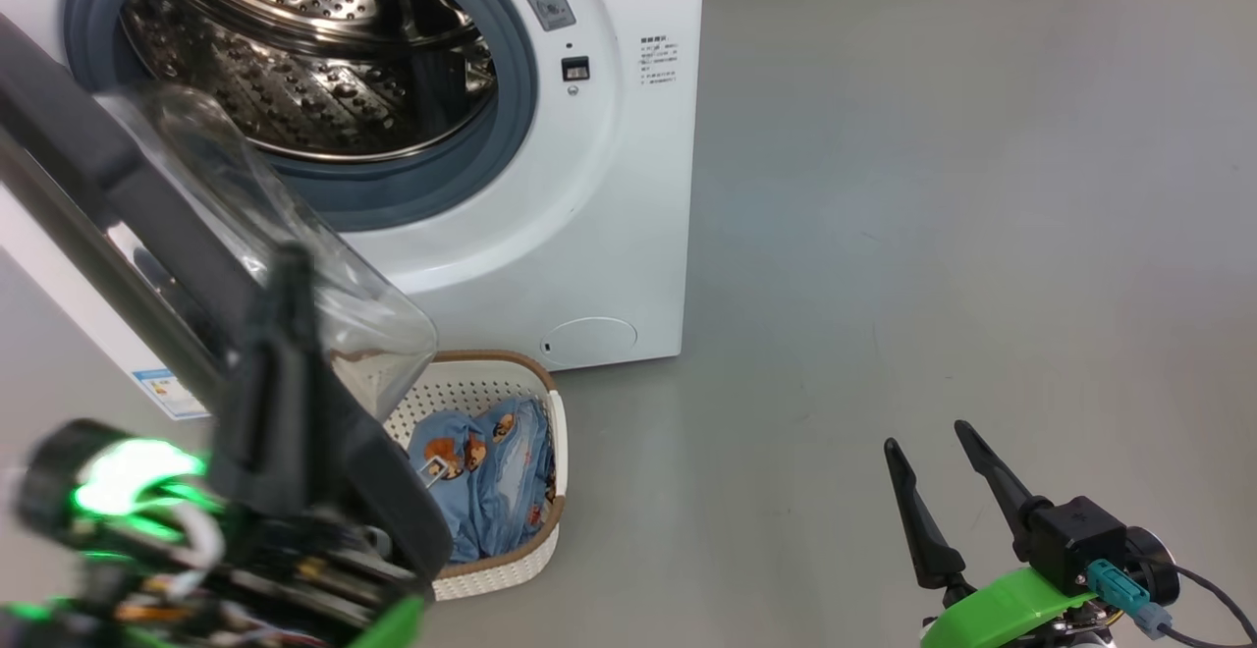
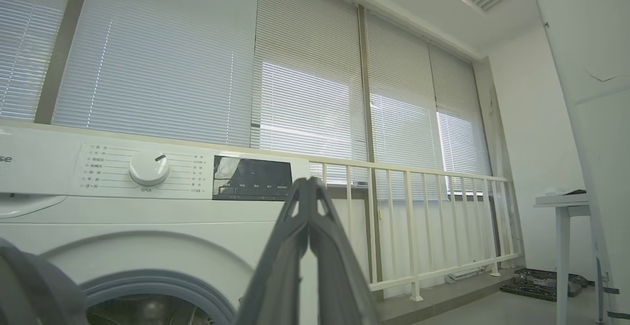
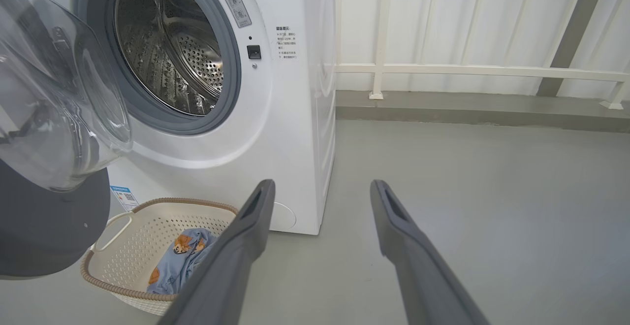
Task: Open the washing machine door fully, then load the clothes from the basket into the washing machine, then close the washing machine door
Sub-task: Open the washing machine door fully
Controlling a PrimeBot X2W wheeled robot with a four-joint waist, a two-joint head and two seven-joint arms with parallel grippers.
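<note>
Clothes lt blue, orange figs, animals?

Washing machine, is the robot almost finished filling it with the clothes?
Not yet. Done: the washing machine door stands open. In hand: nothing; the left pincer is shut empty near the door, the right pincer open and empty. Left: the clothes lie in the basket, the drum is bare; then closing the door.

White washing machine, glass door standing open — blue printed clothes heaped in the cream basket before it
</note>
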